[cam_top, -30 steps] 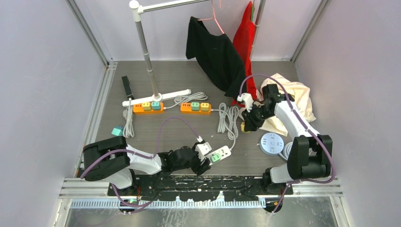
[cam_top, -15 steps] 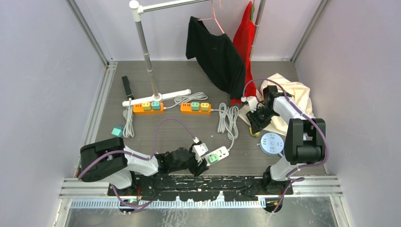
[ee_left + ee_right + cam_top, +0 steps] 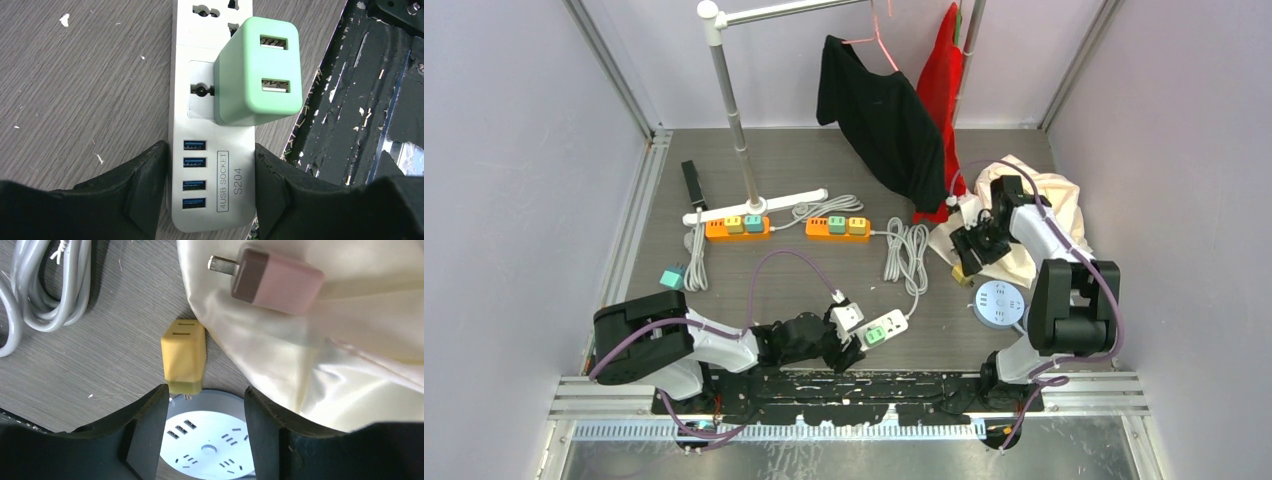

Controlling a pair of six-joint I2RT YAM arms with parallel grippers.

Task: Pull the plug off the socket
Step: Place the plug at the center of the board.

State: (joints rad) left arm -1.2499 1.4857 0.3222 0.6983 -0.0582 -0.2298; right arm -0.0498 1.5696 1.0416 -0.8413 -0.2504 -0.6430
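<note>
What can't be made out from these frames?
- Left wrist view: the green adapter hides its own prongs, so how deep it sits is unknown.
- Left wrist view: the far end of the power strip is cut off by the top edge.
- Right wrist view: the round socket is cut off by the bottom edge.
- Top view: the right tool is too small and dark to read.

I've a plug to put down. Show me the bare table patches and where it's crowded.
Bare wood lies between the orange power strips and the left arm, left of the coiled grey cable. Another patch lies behind those strips, between the rack pole and the black shirt. Crowded: the right side, with round socket, yellow plug and cream cloth.
</note>
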